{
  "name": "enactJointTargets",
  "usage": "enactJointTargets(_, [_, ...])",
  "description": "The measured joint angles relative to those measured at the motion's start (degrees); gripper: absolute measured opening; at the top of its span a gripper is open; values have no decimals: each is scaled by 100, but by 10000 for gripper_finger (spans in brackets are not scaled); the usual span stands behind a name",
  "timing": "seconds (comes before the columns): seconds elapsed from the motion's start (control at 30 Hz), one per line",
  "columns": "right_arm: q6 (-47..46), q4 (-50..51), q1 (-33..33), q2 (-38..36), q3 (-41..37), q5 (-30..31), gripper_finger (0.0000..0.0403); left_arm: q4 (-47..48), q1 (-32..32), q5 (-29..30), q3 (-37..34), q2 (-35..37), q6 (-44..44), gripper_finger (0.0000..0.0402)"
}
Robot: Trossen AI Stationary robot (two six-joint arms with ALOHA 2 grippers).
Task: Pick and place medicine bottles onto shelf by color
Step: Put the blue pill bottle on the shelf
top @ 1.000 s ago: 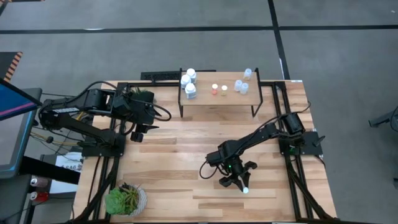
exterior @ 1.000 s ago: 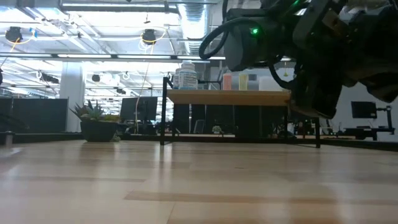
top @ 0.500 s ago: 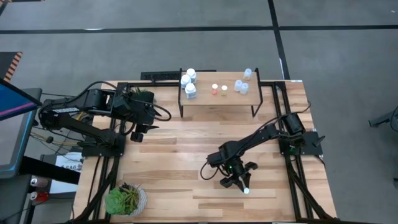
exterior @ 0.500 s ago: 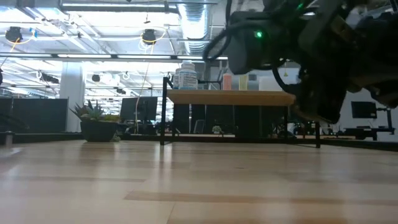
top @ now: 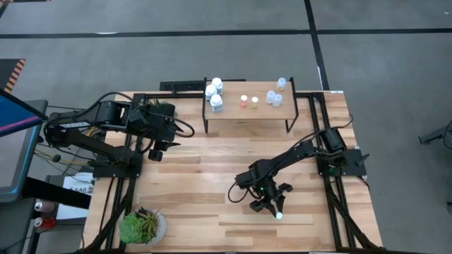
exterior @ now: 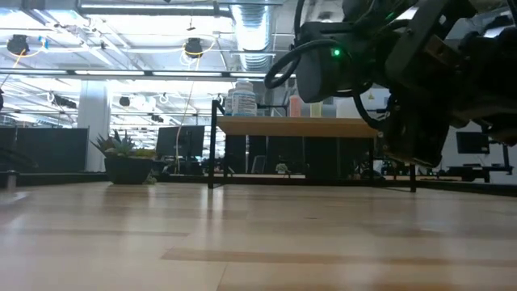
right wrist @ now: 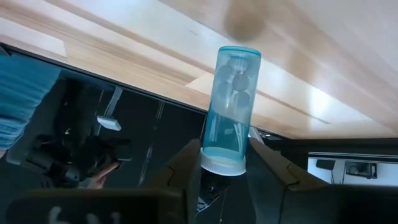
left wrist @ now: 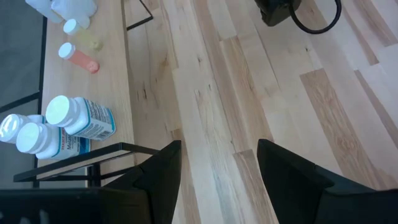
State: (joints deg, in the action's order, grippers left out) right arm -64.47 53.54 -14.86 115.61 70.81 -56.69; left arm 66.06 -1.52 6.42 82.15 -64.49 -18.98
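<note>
A pale-blue bottle [right wrist: 229,109] is clamped between the fingers of the right gripper [top: 272,209], well in front of the shelf [top: 247,111] (barely shifted over the last second). Carrying to the blue group remains. The left gripper [left wrist: 217,180], fingers wide, waits left of the shelf.

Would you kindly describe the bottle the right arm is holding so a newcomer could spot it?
Away from the shelf, it sits in the right hand over the table's near side. This pale-blue bottle has a white cap, and it is the only bottle off the shelf.
</note>
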Motion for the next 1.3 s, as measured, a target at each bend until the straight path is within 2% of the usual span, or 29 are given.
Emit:
enactJointTargets(0.23, [-6, -7, 1, 0, 0, 7, 180, 0, 0, 0, 0, 0, 2, 197])
enactJointTargets(0.43, [-3, -9, 1, 0, 0, 13, 206, 0, 0, 0, 0, 0, 4, 197])
enactJointTargets(0.7, [-154, 62, 143, -46, 45, 46, 221, 0, 0, 0, 0, 0, -9, 197])
enactJointTargets(0.87, [88, 645, 191, -50, 627, 360, 219, 2, 0, 1, 0, 0, -4, 197])
enactJointTargets(0.93, [218, 985, 187, -55, 958, 671, 219, 2, 0, 0, 0, 0, -3, 197])
enactJointTargets(1.03, [408, 1682, 138, -55, 1562, 1548, 220, 4, 0, 0, 0, 0, -2, 197])
enactJointTargets(1.2, [693, 3143, -114, -61, 2751, 3577, 219, 4, 0, 0, 0, 0, 4, 197])
enactJointTargets(1.3, [384, 3665, -508, -83, 3220, 4763, 219, 4, 0, 1, 0, 0, 96, 197])
